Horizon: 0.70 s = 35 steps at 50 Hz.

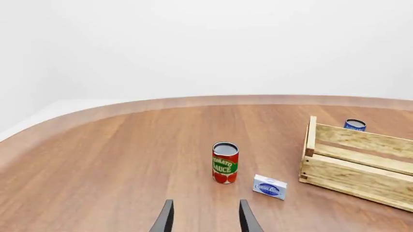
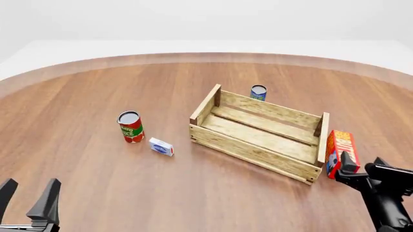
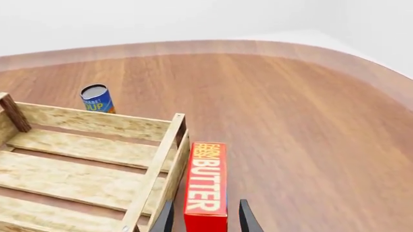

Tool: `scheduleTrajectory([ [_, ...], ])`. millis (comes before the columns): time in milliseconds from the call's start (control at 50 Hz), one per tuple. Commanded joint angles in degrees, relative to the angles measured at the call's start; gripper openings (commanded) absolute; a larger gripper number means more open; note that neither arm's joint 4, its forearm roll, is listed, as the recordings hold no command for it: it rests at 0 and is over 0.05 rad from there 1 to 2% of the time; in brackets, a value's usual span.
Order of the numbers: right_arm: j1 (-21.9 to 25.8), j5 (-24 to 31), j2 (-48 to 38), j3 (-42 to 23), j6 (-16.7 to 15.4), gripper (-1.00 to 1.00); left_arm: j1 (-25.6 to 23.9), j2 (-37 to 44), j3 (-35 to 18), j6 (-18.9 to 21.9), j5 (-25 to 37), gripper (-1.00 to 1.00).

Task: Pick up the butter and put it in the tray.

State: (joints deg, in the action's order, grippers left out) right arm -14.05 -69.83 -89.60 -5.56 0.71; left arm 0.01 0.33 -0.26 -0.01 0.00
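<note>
Tomato sauce can [image 2: 130, 126] upright on the left half of the table [image 2: 96, 159], small white-and-blue box [image 2: 161, 146] just beside it toward the near edge, apart from the can. Blue-labelled can [image 2: 258, 92] upright just behind the tray's far wall, outside it. Tray [image 2: 258, 133], light-wood slatted crate, sits mid-table turned at an angle, nothing seen inside it. Butter [image 2: 338, 150], red-orange carton, lies flat on the table just outside the tray's right end wall; front view can't settle whether it touches the wall, right wrist view shows it close alongside [image 3: 206, 186]. That end wall is between the butter and the tray's inside; nothing else near it.

Right gripper [image 2: 360, 170] low at the near right edge, reaching forward; jaws spread, one on each side of the butter's near end, not visibly pressed on it. In the right wrist view the fingertips [image 3: 166, 217] flank the carton's bottom edge. Left gripper [image 2: 29, 195] at the near left corner, well away from everything, jaws spread with nothing between them; its wrist view looks toward the tomato sauce can [image 1: 225, 162] and white-and-blue box [image 1: 270, 186].
</note>
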Motion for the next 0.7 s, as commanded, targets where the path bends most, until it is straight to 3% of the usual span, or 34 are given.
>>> scheduleTrajectory([
  [20, -0.13, -0.06, -2.96, -1.83, 0.34, 1.00, 0.00, 0.00, 0.00, 0.00, 0.00, 1.00],
  [700, 0.48, -0.05, -8.71, -4.54, 2.15, 1.00, -0.01, -0.01, 0.00, 0.00, 0.00, 1.00],
])
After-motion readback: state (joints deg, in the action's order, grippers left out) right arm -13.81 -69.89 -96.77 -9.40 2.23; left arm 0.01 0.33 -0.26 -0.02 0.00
